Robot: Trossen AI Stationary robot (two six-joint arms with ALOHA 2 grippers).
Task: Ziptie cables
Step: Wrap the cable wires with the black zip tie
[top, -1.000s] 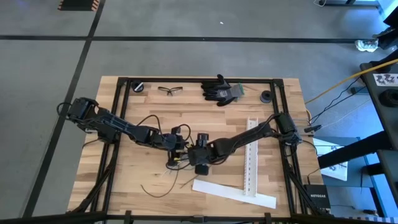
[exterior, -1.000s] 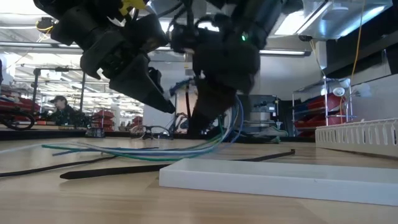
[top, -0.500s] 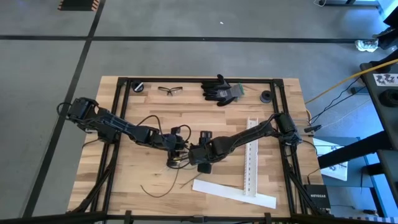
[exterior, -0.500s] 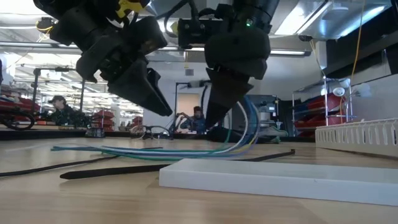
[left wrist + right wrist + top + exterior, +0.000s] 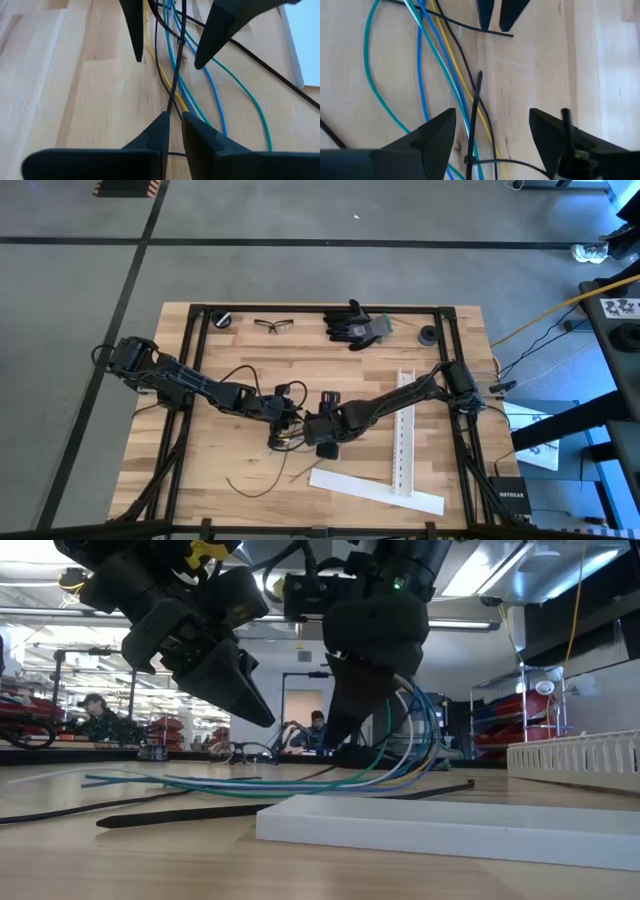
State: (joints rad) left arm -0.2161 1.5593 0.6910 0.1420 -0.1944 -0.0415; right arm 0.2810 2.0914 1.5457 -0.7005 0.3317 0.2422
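Bare wooden worktop [image 5: 220,455] lies free left of the thin coloured cables [image 5: 290,440]; flat white perforated strips [image 5: 375,490] block the right side.

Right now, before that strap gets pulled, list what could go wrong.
1. The left gripper has its jaws pinched on only the very end of the ziptie; a pull may slip it free.
2. The right gripper straddles the cables with its jaws open, holding nothing; pulling could drag the loose bundle across the table instead of cinching it.
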